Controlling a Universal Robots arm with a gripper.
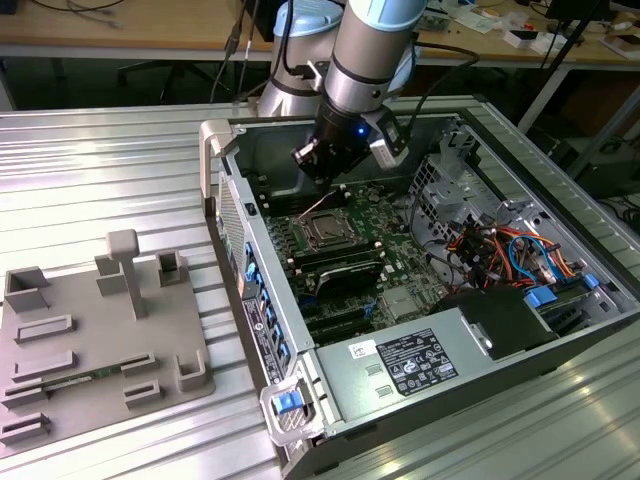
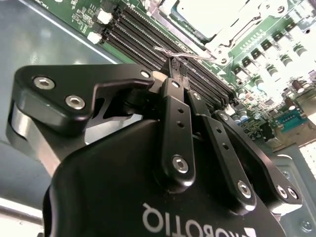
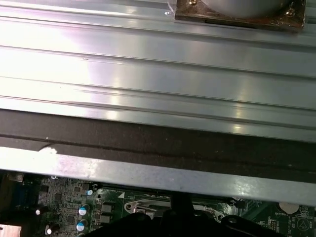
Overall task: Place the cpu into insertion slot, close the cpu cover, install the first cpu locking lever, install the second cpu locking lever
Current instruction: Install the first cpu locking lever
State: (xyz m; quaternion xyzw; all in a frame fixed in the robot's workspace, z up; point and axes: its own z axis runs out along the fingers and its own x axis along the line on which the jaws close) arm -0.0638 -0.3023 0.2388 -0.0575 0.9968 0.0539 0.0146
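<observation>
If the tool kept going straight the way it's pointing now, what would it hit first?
Probably the thin wire lever just past the tool tip in the second wrist view, beside the memory slots. Depth is unclear, so it could be the slots.

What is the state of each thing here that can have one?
computer case: open, side panel off.
cpu: seated in the socket.
cpu cover: down over the cpu.
locking lever: raised, not latched, pinched at the gripper's tips.
gripper: shut on the locking lever.
</observation>
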